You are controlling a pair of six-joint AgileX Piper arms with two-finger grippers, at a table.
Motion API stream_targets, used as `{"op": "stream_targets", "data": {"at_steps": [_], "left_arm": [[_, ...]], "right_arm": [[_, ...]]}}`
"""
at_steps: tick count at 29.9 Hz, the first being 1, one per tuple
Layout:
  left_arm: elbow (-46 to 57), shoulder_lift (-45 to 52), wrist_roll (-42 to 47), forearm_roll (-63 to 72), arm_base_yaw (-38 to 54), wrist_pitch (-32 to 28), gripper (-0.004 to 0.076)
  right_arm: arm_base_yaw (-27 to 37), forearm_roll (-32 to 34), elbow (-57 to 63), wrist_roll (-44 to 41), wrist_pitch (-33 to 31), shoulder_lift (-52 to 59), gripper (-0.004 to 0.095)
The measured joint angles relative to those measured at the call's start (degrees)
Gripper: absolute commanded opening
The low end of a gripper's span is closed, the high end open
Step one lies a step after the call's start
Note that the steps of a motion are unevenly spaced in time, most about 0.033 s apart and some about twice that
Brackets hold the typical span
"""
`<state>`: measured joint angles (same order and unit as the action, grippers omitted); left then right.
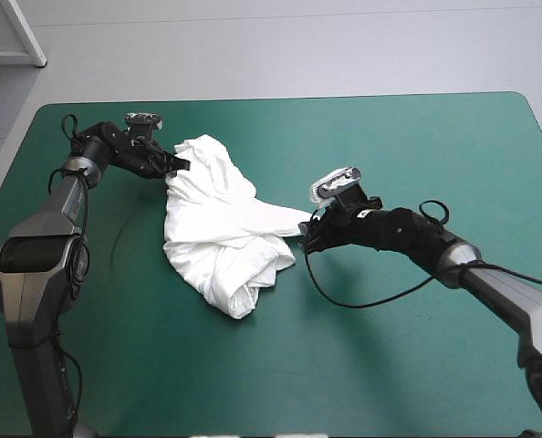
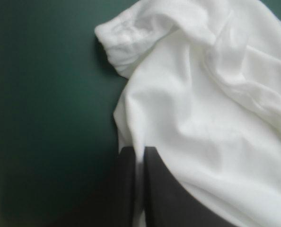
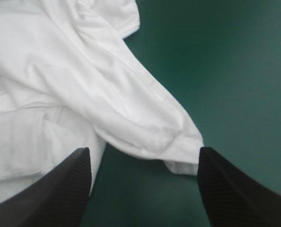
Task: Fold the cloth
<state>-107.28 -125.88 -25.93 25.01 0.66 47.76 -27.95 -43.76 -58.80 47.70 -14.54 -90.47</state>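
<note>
Soft, even light falls from above on the bench (image 1: 408, 365), and its teal-green cover shows a pale sheen toward the far right corner. The T-shirt (image 1: 218, 228) casts a thin dark rim along its near side, and the right arm (image 1: 408, 239) a faint, soft-edged shadow. In the left wrist view the cloth glares almost white, its folds barely marked, while the cover beside it sinks to near black. In the right wrist view a lighter patch lies ahead of the right hand (image 3: 144, 156), and shadow gathers under the sleeve (image 3: 178, 142) between its fingers (image 3: 230, 189).
</note>
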Motion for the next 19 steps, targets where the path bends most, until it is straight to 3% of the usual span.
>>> {"op": "stream_targets", "data": {"at_steps": [13, 16, 19], "left_arm": [[0.0, 0.0, -0.07, -0.13, 0.0, 1.48, -0.001], [0.0, 0.0, -0.07, -0.13, 0.0, 1.48, -0.001], [0.0, 0.0, -0.07, -0.13, 0.0, 1.62, -0.001]], "right_arm": [[0.0, 2.13, -6.43, 0.0, 3.65, -14.19, 0.0595], [0.0, 2.23, -6.87, 0.21, 4.18, -15.97, 0.0508], [0.0, 2.17, -7.49, 0.27, 5.24, -17.01, 0.0292]]}}
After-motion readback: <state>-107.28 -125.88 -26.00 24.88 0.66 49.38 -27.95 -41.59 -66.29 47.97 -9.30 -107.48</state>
